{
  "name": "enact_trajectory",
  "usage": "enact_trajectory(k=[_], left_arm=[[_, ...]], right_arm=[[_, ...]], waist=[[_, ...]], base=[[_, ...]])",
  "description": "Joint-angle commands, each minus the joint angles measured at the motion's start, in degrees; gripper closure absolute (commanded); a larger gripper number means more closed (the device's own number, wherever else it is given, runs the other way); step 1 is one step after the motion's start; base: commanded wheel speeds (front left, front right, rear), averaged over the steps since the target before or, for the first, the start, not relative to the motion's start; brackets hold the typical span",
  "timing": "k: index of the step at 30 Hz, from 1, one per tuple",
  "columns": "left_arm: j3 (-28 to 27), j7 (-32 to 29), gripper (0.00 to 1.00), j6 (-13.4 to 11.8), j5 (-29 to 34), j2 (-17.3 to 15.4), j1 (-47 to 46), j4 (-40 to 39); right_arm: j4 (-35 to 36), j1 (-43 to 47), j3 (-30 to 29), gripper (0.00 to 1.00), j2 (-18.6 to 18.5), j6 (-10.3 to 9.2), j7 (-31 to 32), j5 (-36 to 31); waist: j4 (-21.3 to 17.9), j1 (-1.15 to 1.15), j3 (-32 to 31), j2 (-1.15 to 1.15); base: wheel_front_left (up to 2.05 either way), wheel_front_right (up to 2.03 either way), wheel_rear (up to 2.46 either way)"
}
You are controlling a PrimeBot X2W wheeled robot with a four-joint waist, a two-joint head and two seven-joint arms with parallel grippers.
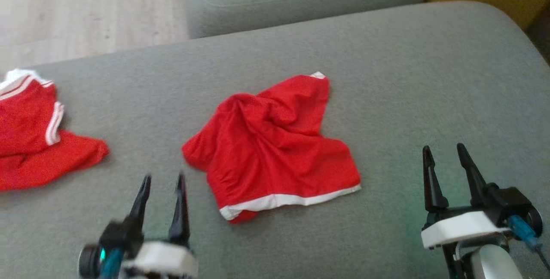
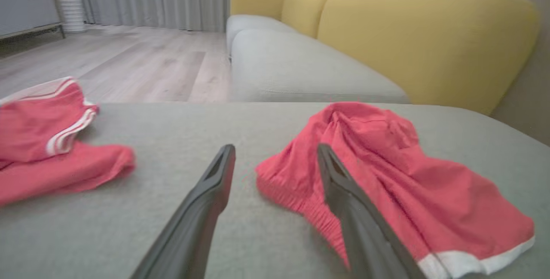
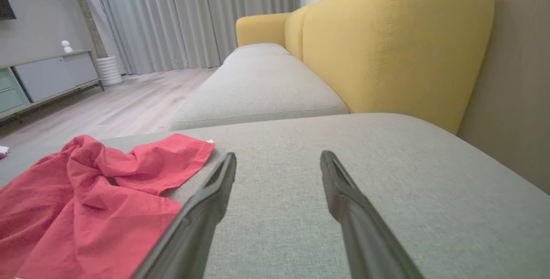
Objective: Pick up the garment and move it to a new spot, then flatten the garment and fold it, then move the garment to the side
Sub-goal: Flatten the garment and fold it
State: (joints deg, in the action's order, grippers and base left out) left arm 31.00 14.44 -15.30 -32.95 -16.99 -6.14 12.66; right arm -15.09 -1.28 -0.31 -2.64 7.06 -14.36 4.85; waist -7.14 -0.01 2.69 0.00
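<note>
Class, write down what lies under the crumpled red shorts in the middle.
The red shorts lie on the grey cushion, which shows all around them. The patch directly beneath, and inside their folds, is covered.

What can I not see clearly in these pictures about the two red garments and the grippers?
- Second red garment: head view, cut off by the left edge; full shape unknown.
- Middle red garment: crumpled, its own folds hide its layers and underside; in the left wrist view a finger covers part of it.
- Left gripper: head view, base blurred, though its jaws stand open.
</note>
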Motion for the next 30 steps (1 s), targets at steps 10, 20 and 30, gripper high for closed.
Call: enact_trajectory(k=[10,20,30], left_arm=[[-14.7,0.5,0.00,7.3,9.5,6.3,11.0,-4.0],[-23.9,0.6,0.00,14.7,16.6,11.9,13.2,-2.5],[-27.3,0.6,0.00,18.3,19.7,13.8,12.7,-3.3]], right_arm=[[-1.3,0.9,2.3,0.00,-0.2,0.43,-0.6,-0.5],[-3.1,0.8,3.7,0.00,-0.2,0.43,-0.6,0.2],[-3.1,0.4,4.5,0.00,-0.2,0.43,-0.6,0.7]], waist=[[5.5,0.01,-2.2,0.00],[6.1,0.01,-2.6,0.00],[5.7,0.01,-2.3,0.00]], base=[[0.00,0.00,0.00],[0.00,0.00,0.00],[0.00,0.00,0.00]])
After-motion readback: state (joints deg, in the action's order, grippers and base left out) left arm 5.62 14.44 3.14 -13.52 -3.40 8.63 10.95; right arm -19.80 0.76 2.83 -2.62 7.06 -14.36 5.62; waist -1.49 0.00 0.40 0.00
